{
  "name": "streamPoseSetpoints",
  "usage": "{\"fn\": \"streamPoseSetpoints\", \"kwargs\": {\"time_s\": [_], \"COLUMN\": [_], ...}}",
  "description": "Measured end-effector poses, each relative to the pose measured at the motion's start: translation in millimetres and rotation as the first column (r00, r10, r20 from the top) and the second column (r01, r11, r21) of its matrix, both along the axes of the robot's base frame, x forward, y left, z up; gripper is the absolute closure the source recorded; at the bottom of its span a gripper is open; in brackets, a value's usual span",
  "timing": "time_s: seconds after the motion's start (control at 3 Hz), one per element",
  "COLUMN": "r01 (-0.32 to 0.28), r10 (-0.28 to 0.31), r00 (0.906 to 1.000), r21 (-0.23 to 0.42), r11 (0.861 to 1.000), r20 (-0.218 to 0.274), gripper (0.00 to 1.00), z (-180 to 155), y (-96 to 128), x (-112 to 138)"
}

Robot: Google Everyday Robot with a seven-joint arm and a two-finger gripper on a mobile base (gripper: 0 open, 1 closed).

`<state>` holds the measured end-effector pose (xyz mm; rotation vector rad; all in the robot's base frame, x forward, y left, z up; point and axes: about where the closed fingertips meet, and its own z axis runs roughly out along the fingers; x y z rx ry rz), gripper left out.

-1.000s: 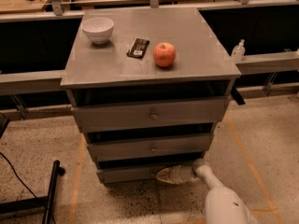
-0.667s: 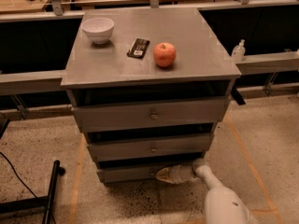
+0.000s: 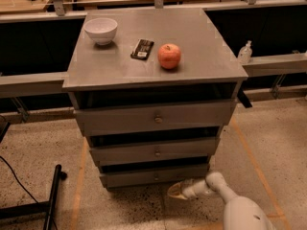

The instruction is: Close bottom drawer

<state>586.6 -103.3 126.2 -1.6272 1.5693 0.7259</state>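
Bottom drawer (image 3: 129,178): lowest of three in the grey cabinet (image 3: 201,47) | plain flat grey front, small round centre knob (image 3: 156,177) | front upright and level, dark gap above; how far in it sits cannot be told | tool (image 3: 173,191) low, just before the front's right half, pointing left

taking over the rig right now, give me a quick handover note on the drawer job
Gripper: low near the floor, right in front of the bottom drawer, just right of its knob. It is backing away from the front.
Bottom drawer: lowest of three in the grey cabinet. It looks nearly or fully in, with a dark gap above its front like the two above.
Done: the push on the drawer front.
Left: confirm it is shut, finish backing away.
On top, not part of the job: bowl, dark packet, apple.
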Motion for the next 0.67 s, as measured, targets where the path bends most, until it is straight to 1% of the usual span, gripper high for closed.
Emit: {"fn": "streamPoseSetpoints", "kwargs": {"time_s": [0.33,0.67], "r01": [-0.037,-0.055], "r10": [0.037,0.055], "r00": [0.9978,0.996], "r21": [0.001,0.011], "r11": [0.999,0.998], "r20": [-0.056,-0.07], "gripper": [1.0,1.0], "z": [-7.2,-6.4], "y": [-34.6,-34.2], "x": [-39.9,-47.4]}}
